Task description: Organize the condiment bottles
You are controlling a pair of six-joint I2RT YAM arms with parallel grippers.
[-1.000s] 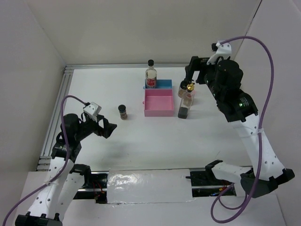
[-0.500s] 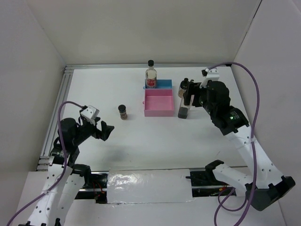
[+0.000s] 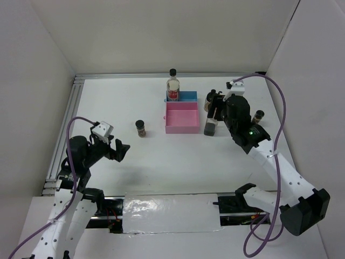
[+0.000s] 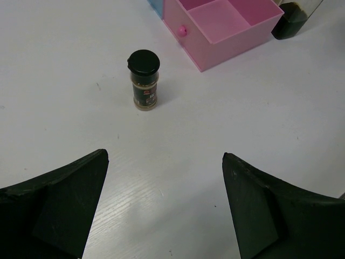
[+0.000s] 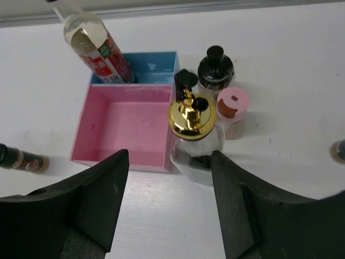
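Gold-spouted bottle (image 5: 192, 121) mostly hidden overhead behind right end effector (image 3: 214, 105).

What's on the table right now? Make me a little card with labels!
trays: pink tray, with blue tray behind it
in blue tray: red-labelled bottle, upright
right of pink tray: gold-spouted bottle, pink-lidded jar, black-capped jar
left of trays, alone: spice jar
far right: dark jar
left tool: open, empty
right tool: open, at the gold-spouted bottle
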